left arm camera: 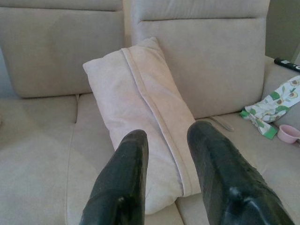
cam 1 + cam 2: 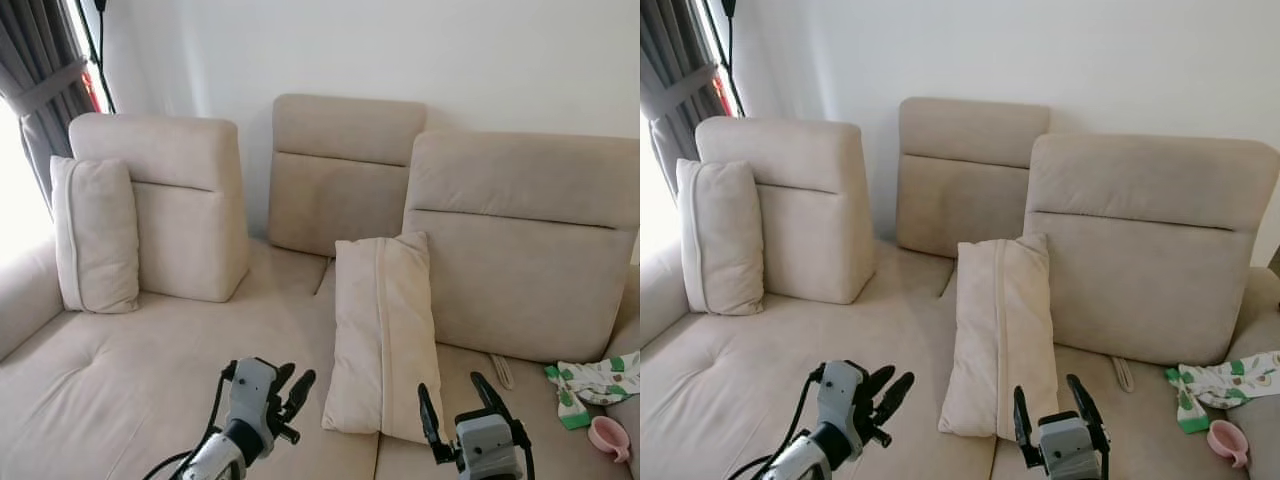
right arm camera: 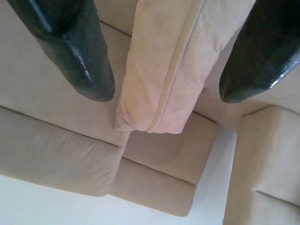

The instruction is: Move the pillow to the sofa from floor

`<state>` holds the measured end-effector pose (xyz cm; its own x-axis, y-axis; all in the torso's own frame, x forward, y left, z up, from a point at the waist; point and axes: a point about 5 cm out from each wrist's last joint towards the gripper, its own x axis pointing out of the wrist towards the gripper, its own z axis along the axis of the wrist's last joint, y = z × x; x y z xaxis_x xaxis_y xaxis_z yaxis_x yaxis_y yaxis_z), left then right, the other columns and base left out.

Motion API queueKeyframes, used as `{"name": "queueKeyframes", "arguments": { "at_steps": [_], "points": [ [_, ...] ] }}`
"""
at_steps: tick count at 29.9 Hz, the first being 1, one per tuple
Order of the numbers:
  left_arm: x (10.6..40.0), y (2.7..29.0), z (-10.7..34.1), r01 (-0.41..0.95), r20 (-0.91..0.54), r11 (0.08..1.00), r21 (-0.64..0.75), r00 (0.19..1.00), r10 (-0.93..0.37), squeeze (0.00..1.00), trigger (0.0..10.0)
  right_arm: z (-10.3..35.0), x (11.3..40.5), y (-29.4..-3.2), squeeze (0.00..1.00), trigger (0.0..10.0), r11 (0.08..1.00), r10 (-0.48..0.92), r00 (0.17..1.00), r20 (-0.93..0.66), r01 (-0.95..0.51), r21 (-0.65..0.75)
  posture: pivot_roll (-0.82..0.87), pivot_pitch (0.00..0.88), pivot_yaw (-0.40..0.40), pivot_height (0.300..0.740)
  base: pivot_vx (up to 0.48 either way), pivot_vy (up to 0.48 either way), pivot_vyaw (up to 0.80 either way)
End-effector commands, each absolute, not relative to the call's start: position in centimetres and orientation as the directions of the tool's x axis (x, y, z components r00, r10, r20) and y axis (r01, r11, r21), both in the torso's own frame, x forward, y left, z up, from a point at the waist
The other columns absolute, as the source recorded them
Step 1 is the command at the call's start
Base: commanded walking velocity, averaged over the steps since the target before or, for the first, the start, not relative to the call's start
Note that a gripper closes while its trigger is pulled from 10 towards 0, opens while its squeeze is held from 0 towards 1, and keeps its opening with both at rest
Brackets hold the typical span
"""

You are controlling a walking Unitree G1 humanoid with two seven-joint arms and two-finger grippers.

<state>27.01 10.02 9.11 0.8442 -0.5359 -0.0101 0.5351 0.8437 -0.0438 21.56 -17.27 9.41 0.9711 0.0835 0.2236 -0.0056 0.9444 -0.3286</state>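
A beige pillow [image 2: 380,335] with a seam down its middle leans upright against the right back cushion of the beige sofa [image 2: 130,380]. It also appears as the pillow [image 1: 140,112] in the left wrist view and the pillow [image 3: 168,70] in the right wrist view. My left gripper [image 2: 288,392] hovers just left of the pillow's lower end, fingers a little apart and holding nothing. My right gripper [image 2: 458,402] stands open just right of that lower end, also with nothing in it.
A second beige pillow [image 2: 95,235] leans at the sofa's left end by the grey curtain [image 2: 40,90]. A green-and-white cloth [image 2: 595,385] and a pink cup [image 2: 610,437] lie on the right seat. A dark remote [image 1: 287,63] rests on the far right arm.
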Motion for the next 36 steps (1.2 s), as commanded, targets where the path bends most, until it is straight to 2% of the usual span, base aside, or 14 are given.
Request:
{"name": "queueKeyframes", "arguments": {
  "at_steps": [1, 36],
  "points": [
    [26.91, 10.1, 9.1, 0.539, -0.016, 0.841, -0.048, 0.841, -0.541, 0.0, 10.0, 9.47, 21.55, -17.13, 0.0, 10.0, 0.95, 0.082, 0.969, 0.234, -0.005, -0.313, 0.04, 0.0, 0.051, 0.74, 0.0, 0.0, 0.0],
    [27.18, 9.71, 8.94, 0.574, -0.031, 0.818, -0.043, 0.817, -0.575, 0.0, 10.0, 9.11, 21.91, -17.11, 0.0, 10.0, 0.955, 0.064, 0.968, 0.241, 0.011, -0.298, 0.02, 0.0, 0.059, 0.74, 0.0, 0.0, 0.0]
  ]
}}
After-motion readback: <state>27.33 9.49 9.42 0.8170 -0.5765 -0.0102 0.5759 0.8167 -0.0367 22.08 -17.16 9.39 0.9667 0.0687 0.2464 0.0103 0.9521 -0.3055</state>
